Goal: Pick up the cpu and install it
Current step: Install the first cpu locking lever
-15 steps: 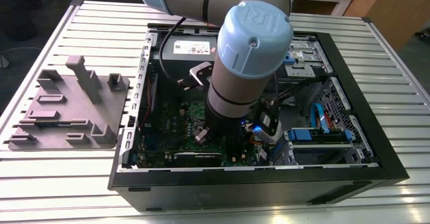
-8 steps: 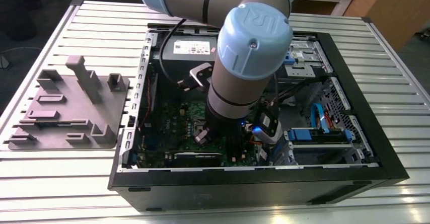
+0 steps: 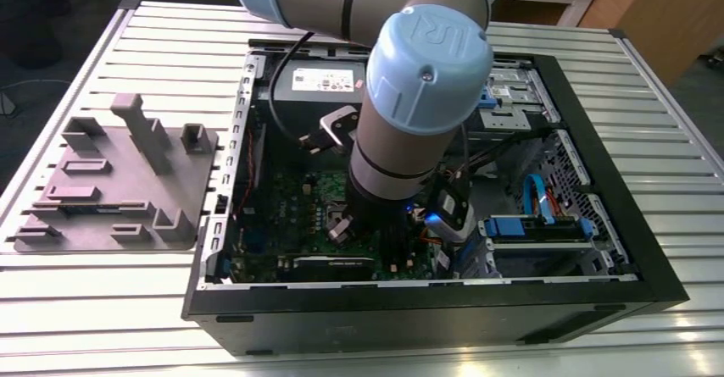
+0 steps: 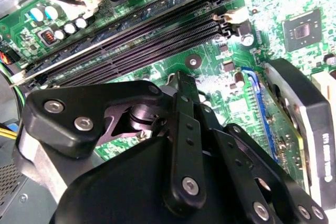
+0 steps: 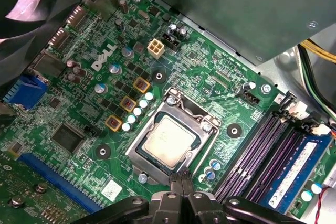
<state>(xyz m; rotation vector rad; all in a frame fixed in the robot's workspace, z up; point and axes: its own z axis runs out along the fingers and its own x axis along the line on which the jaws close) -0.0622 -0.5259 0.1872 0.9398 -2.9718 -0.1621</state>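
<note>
**Cpu** (image 5: 169, 139): pale silver square, lying flat inside the silvery socket frame (image 5: 137, 149) on the green motherboard (image 5: 210, 72), as the first wrist view shows. Whether the frame is latched over it cannot be told.

**Fingers** (image 5: 177, 181): black, pressed together tip to tip with nothing between them. They hang just beside the socket frame's edge, clear of the cpu (contact with the frame cannot be judged). In the second wrist view the fingers (image 4: 181, 98) stand edge-on, and their linkage blocks the board beneath.

**Arm** (image 3: 419, 97): grey with pale blue caps, reaching down into the open computer case (image 3: 453, 309). In the exterior view its wrist covers the socket area.

**Power supply** (image 5: 252, 9): grey metal box beside the socket, cut off at the picture's edge.

**Memory slots** (image 4: 147, 40): long and dark. One blue module (image 5: 294, 174) is partly cut off.

**Expansion card** (image 4: 307, 129): black, only partly in frame.

**Grey tray** (image 3: 114, 224): on the slatted worktop (image 3: 169, 38) at the exterior view's left, just beside the case. What its recesses hold is too small to make out.
</note>
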